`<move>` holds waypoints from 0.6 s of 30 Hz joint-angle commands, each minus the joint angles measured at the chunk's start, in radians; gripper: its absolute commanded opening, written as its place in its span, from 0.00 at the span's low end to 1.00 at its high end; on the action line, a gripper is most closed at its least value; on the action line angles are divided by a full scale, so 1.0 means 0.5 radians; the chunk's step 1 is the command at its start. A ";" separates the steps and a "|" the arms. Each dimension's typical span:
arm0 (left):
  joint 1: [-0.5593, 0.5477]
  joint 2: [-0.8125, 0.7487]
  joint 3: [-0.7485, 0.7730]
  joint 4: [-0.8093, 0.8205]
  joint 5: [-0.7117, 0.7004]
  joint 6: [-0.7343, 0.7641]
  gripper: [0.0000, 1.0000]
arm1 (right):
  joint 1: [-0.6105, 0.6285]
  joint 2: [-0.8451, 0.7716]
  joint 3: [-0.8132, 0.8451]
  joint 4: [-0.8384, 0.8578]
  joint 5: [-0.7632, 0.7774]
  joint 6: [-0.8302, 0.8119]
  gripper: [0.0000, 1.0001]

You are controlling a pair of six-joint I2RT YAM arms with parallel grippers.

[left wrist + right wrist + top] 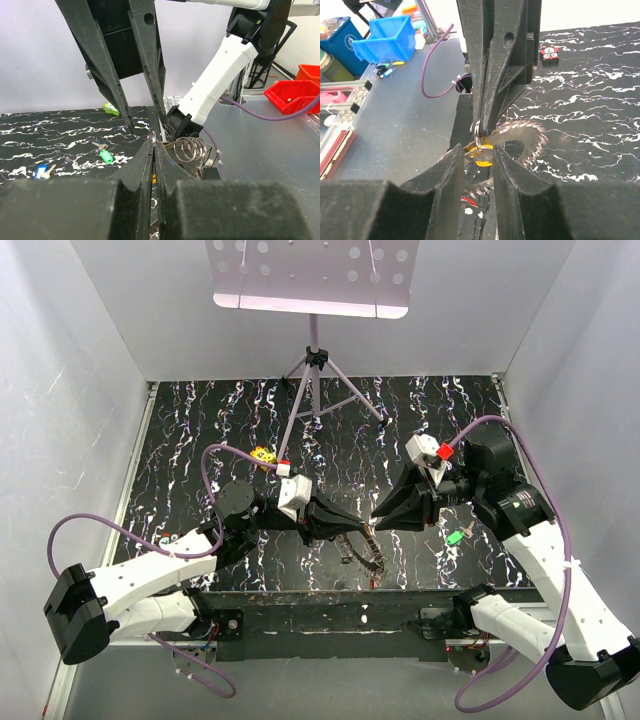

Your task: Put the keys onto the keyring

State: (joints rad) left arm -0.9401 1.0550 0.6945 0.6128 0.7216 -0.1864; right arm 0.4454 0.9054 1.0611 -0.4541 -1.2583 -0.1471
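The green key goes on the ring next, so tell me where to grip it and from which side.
Take the green key by its plastic head, coming straight down from above: it lies flat on the table, and the head is its broadest part. The right gripper looks nearer.

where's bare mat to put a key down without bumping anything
Bare: far-left mat between the left wall and yellow cube; far-right corner past the tripod. Crowded: near centre around the keyring, green key beside.
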 commanded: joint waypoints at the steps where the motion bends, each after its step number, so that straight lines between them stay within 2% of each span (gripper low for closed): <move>1: 0.000 -0.048 -0.015 0.069 -0.035 0.014 0.00 | 0.036 -0.019 0.096 -0.080 -0.061 -0.089 0.36; 4: 0.000 -0.054 -0.011 0.069 -0.032 0.011 0.00 | 0.054 -0.001 0.099 -0.067 -0.030 -0.089 0.34; 8: 0.000 -0.057 -0.011 0.075 -0.029 0.005 0.00 | 0.073 0.027 0.111 -0.024 0.025 -0.053 0.27; 11: 0.000 -0.064 -0.015 0.087 -0.032 -0.002 0.00 | 0.085 0.033 0.105 -0.021 0.044 -0.037 0.17; 14: 0.000 -0.079 -0.024 0.090 -0.044 0.001 0.00 | 0.082 0.039 0.108 -0.034 0.059 -0.031 0.02; 18: 0.000 -0.122 -0.063 0.109 -0.078 0.023 0.00 | 0.085 0.042 0.127 -0.086 0.090 -0.034 0.01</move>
State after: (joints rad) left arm -0.9398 1.0424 0.6811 0.6155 0.7105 -0.1864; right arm 0.4843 0.9276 1.0718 -0.4767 -1.2308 -0.1635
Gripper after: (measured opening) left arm 0.013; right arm 0.021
